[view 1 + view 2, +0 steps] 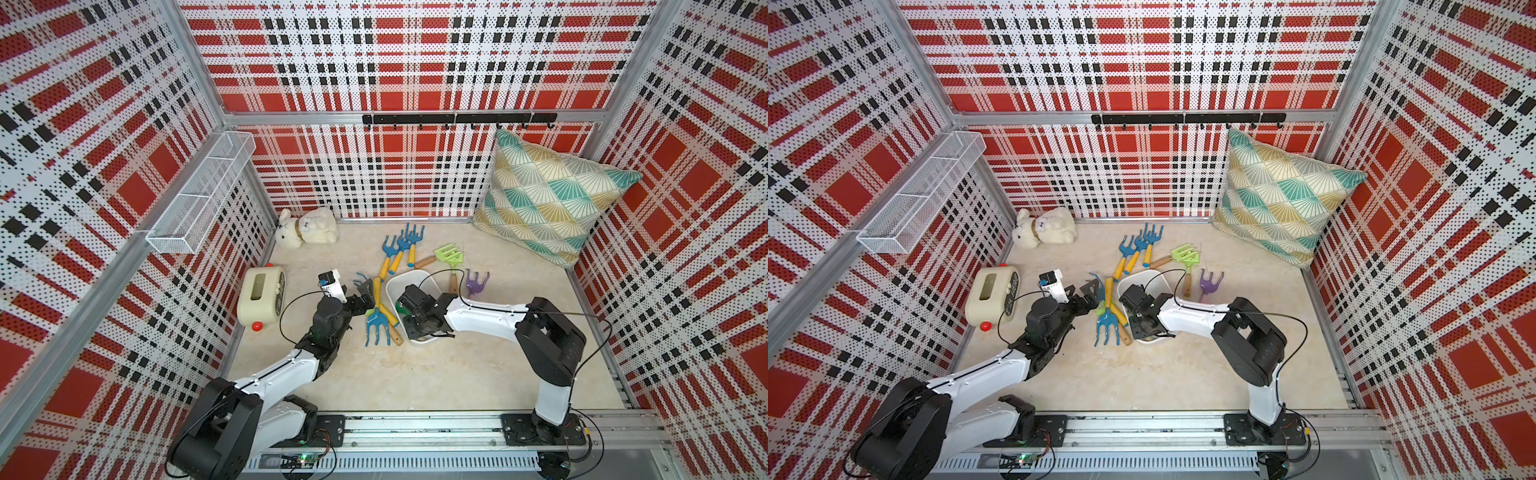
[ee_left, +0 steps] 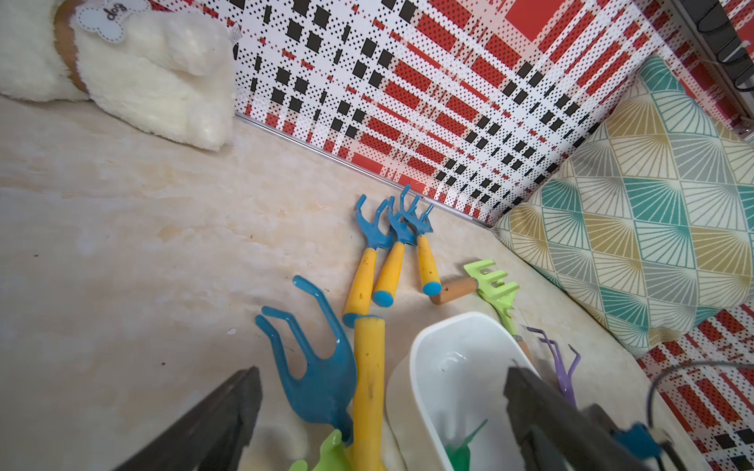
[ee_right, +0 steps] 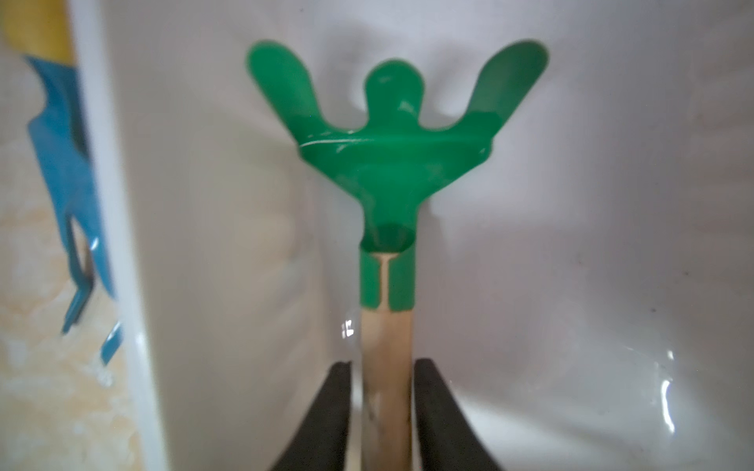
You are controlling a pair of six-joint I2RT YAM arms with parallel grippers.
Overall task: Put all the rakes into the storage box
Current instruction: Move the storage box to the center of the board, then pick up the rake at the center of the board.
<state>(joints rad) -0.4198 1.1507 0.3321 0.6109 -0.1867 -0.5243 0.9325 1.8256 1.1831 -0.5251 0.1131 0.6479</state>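
In both top views the storage box [image 1: 417, 276] [image 1: 1147, 274] sits on the table [image 1: 395, 374] between the two arms. The right arm [image 1: 482, 320] reaches over the box and hides most of its inside. A bit of the green rake [image 1: 400, 308] shows against the box's wall. The left jaws hover over the blue rakes [image 1: 376, 328] lying just beside the box. A plush dog [image 1: 307, 227], a cushion [image 1: 552, 199] and a cream toy [image 1: 262, 299] lie well apart from it

In the left wrist view the left jaws stand wide and hold nothing. Under them lie a blue head [image 2: 322, 383] and a yellow handle [image 2: 369, 387], just beside the storage box [image 2: 420, 367]. A green tip shows inside the box

In the right wrist view the green rake [image 3: 391, 155] lies inside the storage box [image 3: 591, 204], prongs toward its wall. Its wooden handle [image 3: 387, 367] runs between the right jaws. These stand narrow, with a thin gap on one side, so they are not pinching it
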